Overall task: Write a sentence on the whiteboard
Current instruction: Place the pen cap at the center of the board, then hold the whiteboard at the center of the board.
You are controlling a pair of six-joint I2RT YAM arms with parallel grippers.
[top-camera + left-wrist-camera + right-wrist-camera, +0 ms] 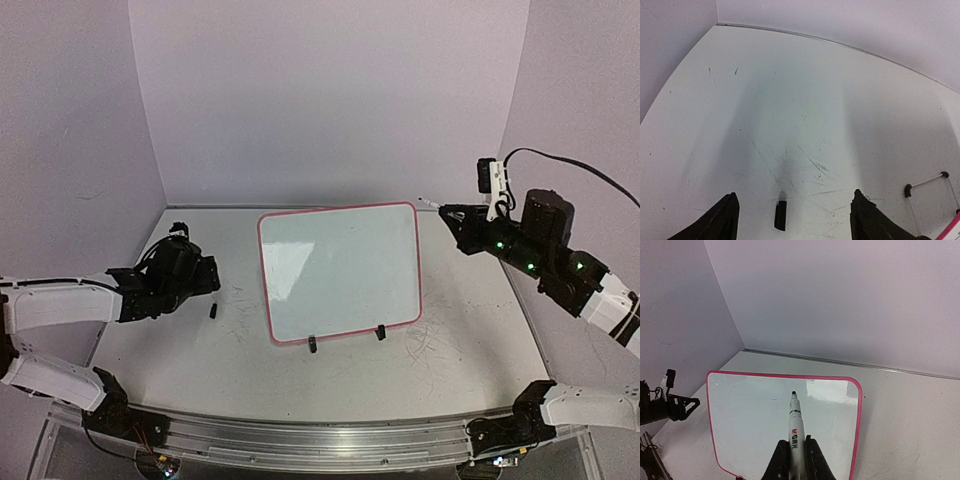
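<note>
Pinching marker (794, 415), right tool (797, 444); left tool (795, 195) wide.

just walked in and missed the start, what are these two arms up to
The right gripper is shut on a marker, its bare tip aimed at the whiteboard, which sits on the table with no writing on it yet. The left gripper stands open over the table left of the board, above a small black piece, probably the marker's cap. So the writing has not begun.
</note>
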